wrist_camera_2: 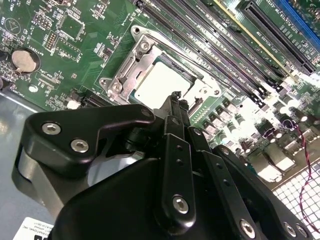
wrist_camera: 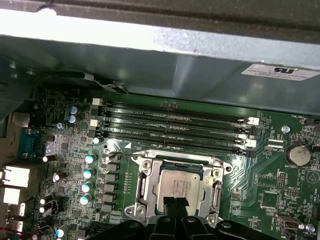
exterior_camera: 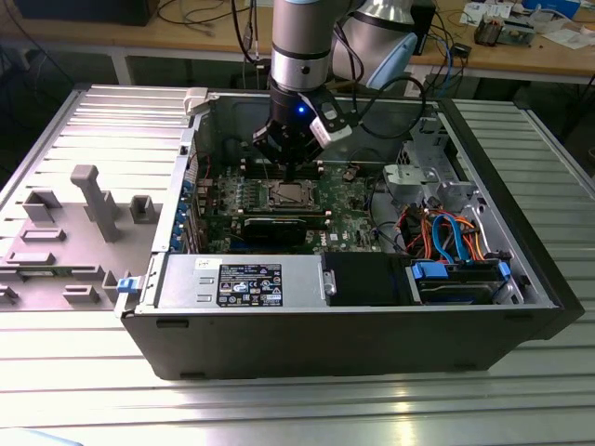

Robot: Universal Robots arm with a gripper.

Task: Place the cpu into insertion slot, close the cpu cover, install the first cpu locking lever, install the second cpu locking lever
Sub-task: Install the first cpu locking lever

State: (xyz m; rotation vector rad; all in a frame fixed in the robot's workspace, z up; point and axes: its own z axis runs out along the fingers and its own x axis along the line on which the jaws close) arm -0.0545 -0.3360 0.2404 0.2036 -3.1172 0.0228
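The cpu (wrist_camera: 176, 184) (wrist_camera_2: 159, 83), a silvery square chip, lies in the insertion slot (exterior_camera: 290, 193) on the green board. The cpu cover (wrist_camera: 144, 186) (wrist_camera_2: 131, 64), a silver frame, lies flat around the chip, which shows through its window. My gripper (wrist_camera_2: 179, 100) (wrist_camera: 175, 204) (exterior_camera: 286, 169) hovers just above the socket. Its black fingertips are pressed together with nothing between them. A thin wire locking lever (wrist_camera: 122, 155) runs along the socket's side that faces the memory slots. I cannot tell whether it is latched.
Several long memory slots (wrist_camera: 175, 131) run beside the socket. A black card (exterior_camera: 274, 228) lies in front of it in the exterior view. The grey case wall (wrist_camera: 165, 70) rises behind the board. Drive bays and coloured cables (exterior_camera: 446, 237) fill the exterior view's right.
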